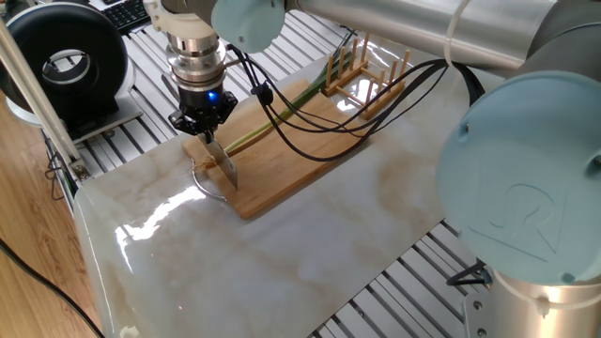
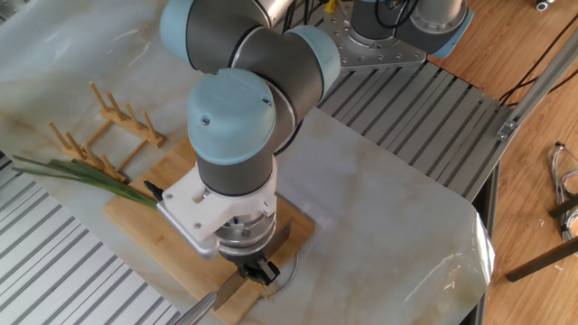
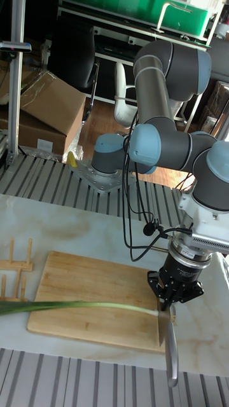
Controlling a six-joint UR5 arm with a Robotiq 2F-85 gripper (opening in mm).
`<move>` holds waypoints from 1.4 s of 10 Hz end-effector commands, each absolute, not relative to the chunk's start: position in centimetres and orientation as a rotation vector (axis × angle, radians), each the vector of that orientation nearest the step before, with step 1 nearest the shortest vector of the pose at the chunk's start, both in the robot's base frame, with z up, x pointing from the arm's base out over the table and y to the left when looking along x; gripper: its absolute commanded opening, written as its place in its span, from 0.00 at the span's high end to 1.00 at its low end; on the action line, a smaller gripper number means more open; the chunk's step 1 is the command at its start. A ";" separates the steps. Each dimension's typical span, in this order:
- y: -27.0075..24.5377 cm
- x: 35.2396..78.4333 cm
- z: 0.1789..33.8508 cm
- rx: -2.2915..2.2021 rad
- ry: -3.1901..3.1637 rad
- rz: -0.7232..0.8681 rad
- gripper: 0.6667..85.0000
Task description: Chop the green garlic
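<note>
The green garlic (image 3: 76,307) is one long stalk lying lengthwise on the wooden board (image 3: 89,276), its leaves running past the board's left end. It also shows as the green garlic (image 1: 282,113) and the green garlic (image 2: 77,171) in the two fixed views. My gripper (image 3: 170,304) hangs over the stalk's pale end at the board's right edge, shut on a knife (image 3: 170,346). The same gripper (image 1: 205,131) holds the knife (image 1: 223,169) with the blade down on the board (image 1: 291,174). The arm hides the pale tip in the other fixed view, where the gripper (image 2: 260,269) points down.
A wooden rack (image 1: 366,61) stands at the board's leafy end, also seen as the rack (image 2: 108,126). Black cables (image 1: 319,122) drape over the board. A metal ring (image 1: 208,186) lies on the marble by the knife. A black round device (image 1: 70,61) sits beyond the table corner.
</note>
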State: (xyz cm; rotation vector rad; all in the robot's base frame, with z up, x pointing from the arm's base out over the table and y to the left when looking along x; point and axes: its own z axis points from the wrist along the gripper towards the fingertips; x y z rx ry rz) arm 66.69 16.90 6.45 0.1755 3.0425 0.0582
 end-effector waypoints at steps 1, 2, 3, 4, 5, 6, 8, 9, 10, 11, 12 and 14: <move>17.3 66.9 6.1 0.190 3.042 0.069 0.99; 17.3 66.8 6.1 0.188 3.045 0.073 0.99; 17.2 66.7 6.2 0.188 3.053 0.073 0.99; 17.1 66.6 6.3 0.188 3.062 0.072 0.99; 16.9 66.4 6.3 0.189 3.071 0.067 0.99; 16.8 66.2 6.3 0.189 3.080 0.068 0.99; 16.8 65.7 6.2 0.195 3.104 0.067 0.99; 16.7 65.3 6.2 0.196 3.121 0.065 0.99; 16.5 64.9 6.2 0.192 3.143 0.066 0.99; 16.5 64.6 6.4 0.190 3.165 0.067 0.99; 16.6 64.6 6.4 0.198 3.173 0.061 0.99; 17.5 65.2 5.7 0.224 3.162 0.049 0.99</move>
